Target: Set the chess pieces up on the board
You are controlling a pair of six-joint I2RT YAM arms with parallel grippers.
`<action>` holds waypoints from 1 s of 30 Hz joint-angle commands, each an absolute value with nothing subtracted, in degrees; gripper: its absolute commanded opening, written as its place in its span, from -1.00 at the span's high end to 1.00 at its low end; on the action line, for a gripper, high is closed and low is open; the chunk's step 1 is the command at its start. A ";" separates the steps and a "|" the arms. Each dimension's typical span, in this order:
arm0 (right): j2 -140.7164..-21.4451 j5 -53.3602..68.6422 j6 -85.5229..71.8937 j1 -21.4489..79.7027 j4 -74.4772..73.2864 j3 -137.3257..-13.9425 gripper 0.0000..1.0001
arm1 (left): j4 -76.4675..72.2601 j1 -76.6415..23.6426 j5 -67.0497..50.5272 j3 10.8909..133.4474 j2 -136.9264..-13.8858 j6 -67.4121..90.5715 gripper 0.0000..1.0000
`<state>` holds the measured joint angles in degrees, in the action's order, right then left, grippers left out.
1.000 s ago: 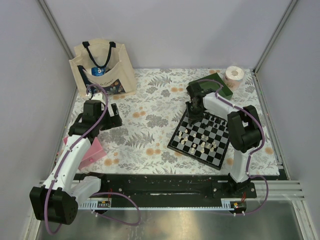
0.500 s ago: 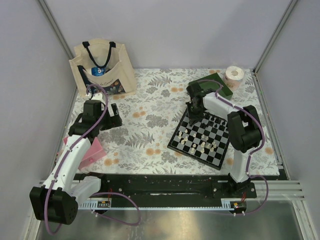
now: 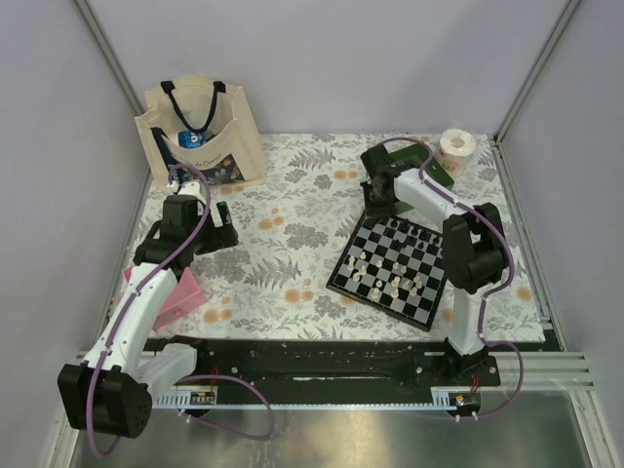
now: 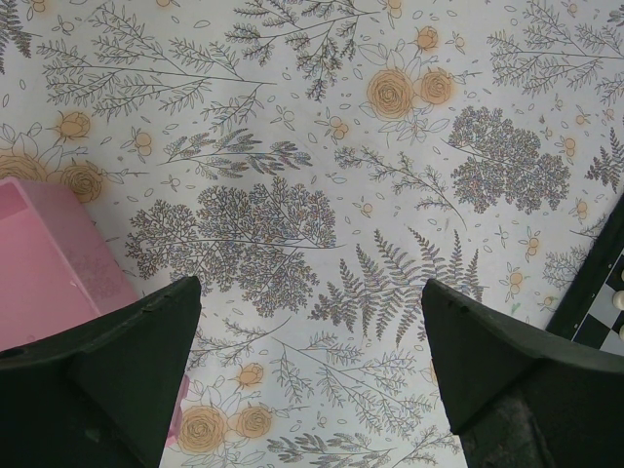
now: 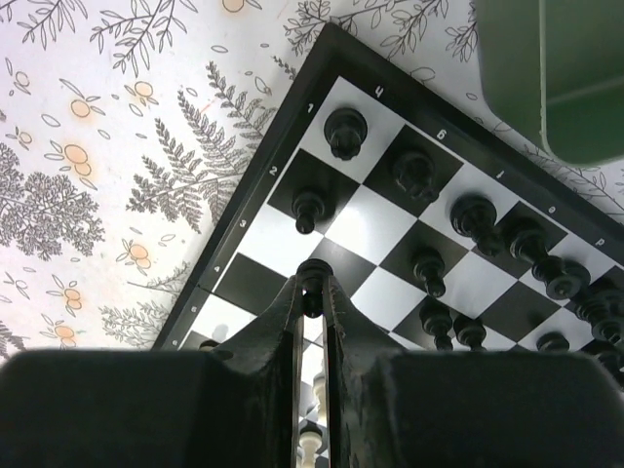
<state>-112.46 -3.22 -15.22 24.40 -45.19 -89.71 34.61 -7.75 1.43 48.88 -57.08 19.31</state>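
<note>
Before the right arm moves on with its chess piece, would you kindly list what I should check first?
1. Right gripper shut on a black piece: ok.
2. Held piece clear of the board: cannot tell.
3. Nearest black pawn standing upright: ok.
4. Left gripper open and empty, over the tablecloth: ok.
5. Green tray off the board's squares: ok.

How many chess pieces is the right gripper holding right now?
1: a black piece pinched at the tips of the right gripper, over the board near its corner. The closed jaws leave no room for another.
</note>
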 commanded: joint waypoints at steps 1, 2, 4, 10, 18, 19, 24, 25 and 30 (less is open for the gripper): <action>-114.87 -5.45 -14.94 23.82 -46.32 -92.81 0.78 | 33.22 -7.56 1.05 50.98 -55.99 18.90 -0.98; -115.22 -5.28 -14.94 23.47 -46.32 -92.90 0.78 | 33.22 -7.56 1.05 50.98 -55.99 18.98 -0.98; -115.49 -5.27 -15.20 23.03 -46.32 -92.90 0.78 | 33.22 -7.56 0.88 51.06 -56.34 18.90 -0.98; -115.58 -4.48 -15.38 21.89 -45.70 -92.20 0.78 | 33.22 -7.56 0.88 51.15 -56.69 18.90 -0.98; -116.19 -3.43 -16.08 21.01 -43.95 -91.06 0.78 | 33.22 -7.56 0.70 51.33 -56.95 18.90 -0.98; -116.54 -3.78 -16.35 21.01 -43.86 -91.05 0.78 | 33.22 -7.56 0.70 51.33 -56.95 18.90 -0.98; -117.07 -3.34 -16.52 20.66 -43.33 -90.79 0.76 | 33.22 -7.56 0.62 51.33 -57.04 18.90 -0.98; -117.16 -3.43 -16.61 20.65 -43.33 -90.79 0.75 | 33.22 -7.56 0.62 51.33 -57.04 18.90 -0.98; -117.07 -3.95 -16.61 20.30 -43.24 -90.35 0.74 | 33.22 -7.56 0.62 51.33 -56.95 18.90 -0.98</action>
<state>-117.01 -3.55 -15.90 21.04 -44.45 -90.65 34.61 -7.75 1.43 48.88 -57.10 19.31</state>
